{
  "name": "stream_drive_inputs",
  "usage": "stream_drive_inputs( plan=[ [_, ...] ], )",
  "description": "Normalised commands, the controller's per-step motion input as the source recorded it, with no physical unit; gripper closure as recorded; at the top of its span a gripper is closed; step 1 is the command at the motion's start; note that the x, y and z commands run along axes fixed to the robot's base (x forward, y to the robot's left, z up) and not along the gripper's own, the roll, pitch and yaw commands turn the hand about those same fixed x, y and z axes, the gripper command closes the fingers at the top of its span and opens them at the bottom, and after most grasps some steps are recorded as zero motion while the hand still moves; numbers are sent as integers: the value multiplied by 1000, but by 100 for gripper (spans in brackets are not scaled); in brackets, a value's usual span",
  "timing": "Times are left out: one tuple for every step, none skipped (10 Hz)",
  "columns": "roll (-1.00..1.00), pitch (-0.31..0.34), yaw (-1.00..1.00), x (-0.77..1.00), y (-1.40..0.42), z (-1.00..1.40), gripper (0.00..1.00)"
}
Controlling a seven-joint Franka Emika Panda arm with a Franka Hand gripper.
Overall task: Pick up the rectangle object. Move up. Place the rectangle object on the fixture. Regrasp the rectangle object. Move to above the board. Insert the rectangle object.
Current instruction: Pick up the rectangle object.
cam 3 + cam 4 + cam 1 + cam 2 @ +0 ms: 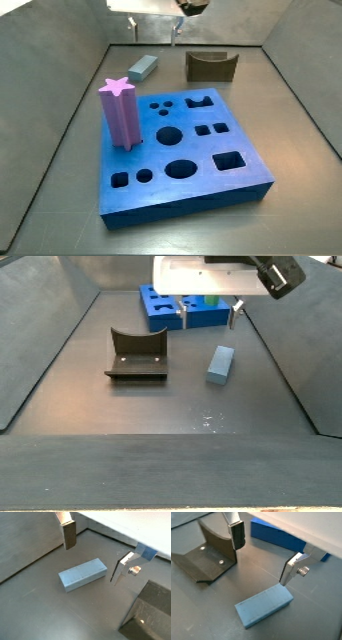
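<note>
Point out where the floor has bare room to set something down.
Bare floor lies in front of the fixture and grey-blue bar, and between the two. It is crowded near the blue board, where the open pincer hangs above the bar's far end.

No text, label, brand, number or sign can be read in any view. The gripper is seen with its jaws apart above the floor, and nothing legible is borne on it.
</note>
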Motion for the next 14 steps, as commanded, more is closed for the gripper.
stream_drive_inputs(
  plan=[
    [0, 0, -937, -157, 0, -11, 0],
    [-6, 0, -163, -183, 46, 0, 0],
    [-63, -6, 0, 0, 51, 0, 0],
    [-754, -123, 0, -83, 700, -229, 0],
    [-889, -209, 9, -157, 789, -257, 0],
    [0, -71, 86, -46, 29, -57, 0],
    [114, -403, -117, 43, -346, -606, 0],
    [186, -354, -640, 3, -266, -780, 0],
    [26, -389, -560, -143, -46, -586, 0],
    [0, 0, 0, 0, 0, -46, 0],
    [-183, -183, 3, -206, 211, -580, 0],
    [-203, -240, 23, -451, 220, -854, 0],
    [-49, -220, 71, -303, 34, -403, 0],
    [0, -23, 0, 0, 0, 0, 0]
  ],
)
